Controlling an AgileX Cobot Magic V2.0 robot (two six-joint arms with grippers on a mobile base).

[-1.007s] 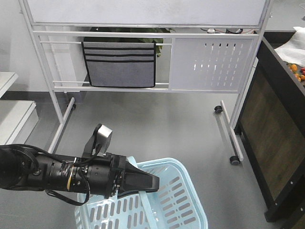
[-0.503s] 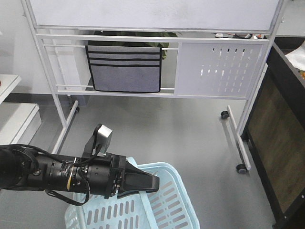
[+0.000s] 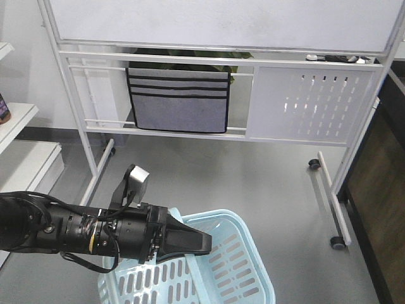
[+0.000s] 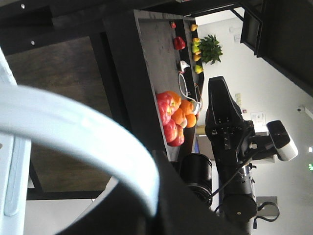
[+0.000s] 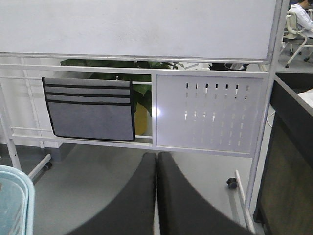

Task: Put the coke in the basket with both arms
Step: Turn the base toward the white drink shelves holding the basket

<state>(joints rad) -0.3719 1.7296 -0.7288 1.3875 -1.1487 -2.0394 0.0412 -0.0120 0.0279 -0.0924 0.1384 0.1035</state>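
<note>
Down low, the left gripper [image 3: 204, 241] is clamped on the handle [image 4: 73, 127] of the pale blue basket [image 3: 243, 250] over the grey floor [image 3: 240, 171], while the right gripper [image 5: 156, 154], fingers pressed together on nothing, faces a whiteboard stand [image 5: 210, 112] hung with a grey pocket organiser [image 5: 90, 108].

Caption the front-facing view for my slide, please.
Left black pincer holding a light blue slotted plastic basket above grey floor, facing a wheeled white board stand with a grey fabric pocket organiser.
</note>
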